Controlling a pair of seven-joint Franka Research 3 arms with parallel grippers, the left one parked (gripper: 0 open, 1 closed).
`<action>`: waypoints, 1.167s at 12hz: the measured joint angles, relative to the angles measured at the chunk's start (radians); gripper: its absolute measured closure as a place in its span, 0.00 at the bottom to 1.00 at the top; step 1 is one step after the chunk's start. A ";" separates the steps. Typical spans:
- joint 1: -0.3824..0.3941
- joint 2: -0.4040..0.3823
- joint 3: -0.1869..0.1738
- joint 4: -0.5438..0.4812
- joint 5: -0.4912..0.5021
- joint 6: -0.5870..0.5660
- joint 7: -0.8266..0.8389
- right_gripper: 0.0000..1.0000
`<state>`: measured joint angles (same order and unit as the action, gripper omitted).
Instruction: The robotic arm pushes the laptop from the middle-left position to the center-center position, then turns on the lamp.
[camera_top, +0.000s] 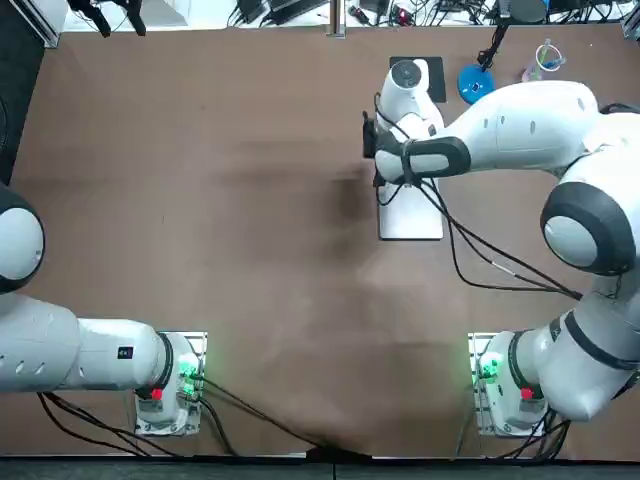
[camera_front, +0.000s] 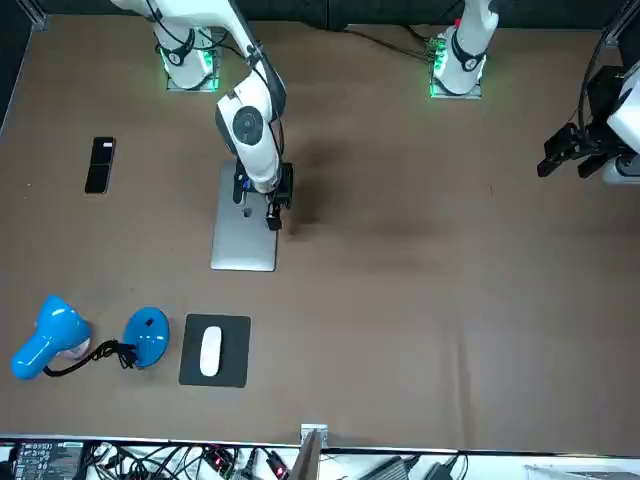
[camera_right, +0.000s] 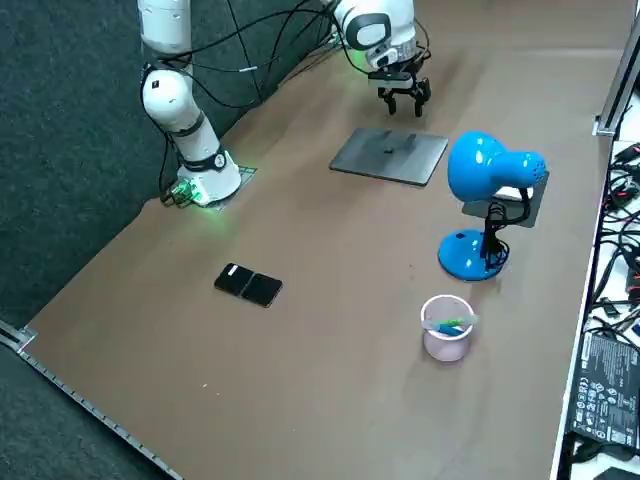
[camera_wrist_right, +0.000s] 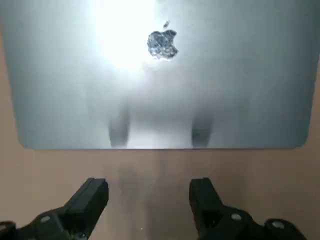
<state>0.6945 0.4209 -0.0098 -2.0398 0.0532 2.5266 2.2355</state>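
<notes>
Brown table (camera_front: 450, 250): closed laptop (camera_wrist_right: 160, 75) just beyond right claw (camera_wrist_right: 150, 187), apart; claw released, empty.

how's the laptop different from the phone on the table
The laptop is silver and much larger; the phone is black and small. The right tool, open, is poised just off the laptop's long edge, while the phone lies well away from it. Both lie flat on the table, long sides running the same way.
</notes>
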 joint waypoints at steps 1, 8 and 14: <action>0.006 0.009 0.000 0.000 0.000 0.002 0.004 0.00; 0.047 0.071 0.000 0.000 0.000 0.059 0.047 0.01; 0.049 0.094 -0.016 -0.003 -0.001 0.060 0.048 0.01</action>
<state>0.7432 0.5149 -0.0262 -2.0423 0.0517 2.5868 2.2836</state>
